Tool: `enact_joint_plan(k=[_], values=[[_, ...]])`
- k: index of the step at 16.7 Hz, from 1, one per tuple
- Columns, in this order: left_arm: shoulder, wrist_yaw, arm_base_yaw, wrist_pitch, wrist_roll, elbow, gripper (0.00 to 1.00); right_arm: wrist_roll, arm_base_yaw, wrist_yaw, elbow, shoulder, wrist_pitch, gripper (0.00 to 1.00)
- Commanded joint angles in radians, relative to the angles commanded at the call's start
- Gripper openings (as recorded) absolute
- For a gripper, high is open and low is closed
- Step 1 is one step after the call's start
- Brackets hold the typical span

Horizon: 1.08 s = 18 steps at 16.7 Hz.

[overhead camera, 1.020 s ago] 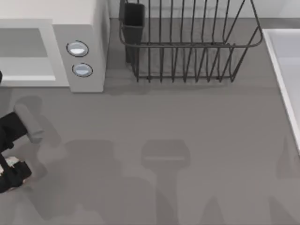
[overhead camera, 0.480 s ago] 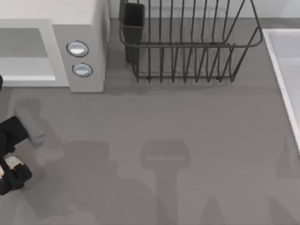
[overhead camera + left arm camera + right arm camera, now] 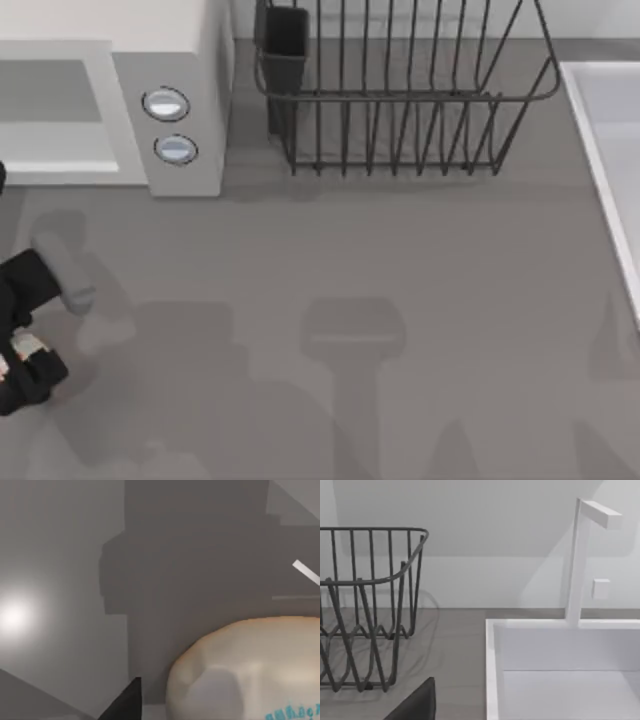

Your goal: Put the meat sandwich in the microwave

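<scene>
Left tool (image 3: 22,345), black, at the table's (image 3: 400,260) far left edge, below the large light grey-white microwave (image 3: 150,60), closed around the small pale beige meat sandwich (image 3: 25,347); bun fills the lower right of the left wrist view (image 3: 250,670). Dark wire rack (image 3: 400,90) stands right of the microwave. Right tool: state cannot be told.

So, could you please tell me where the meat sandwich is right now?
In the top view the meat sandwich sits in the left gripper at the table's left edge, in front of the microwave; the left wrist view shows its pale bun close up.
</scene>
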Motion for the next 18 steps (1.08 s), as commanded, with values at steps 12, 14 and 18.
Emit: enact_joint_plan(k=[12,14,18], values=[[0.0,0.0,0.0,0.0,0.0,0.0,0.0,0.0,0.0,0.0,0.0,0.0,0.0,1.0],[-0.066,0.021,0.0,-0.081,-0.011,0.032,0.0,0.0,0.0,0.0,0.0,0.0,0.0,1.0],[-0.105,0.02,0.0,-0.199,-0.01,0.11,0.0,0.0,0.0,0.0,0.0,0.0,0.0,1.0]])
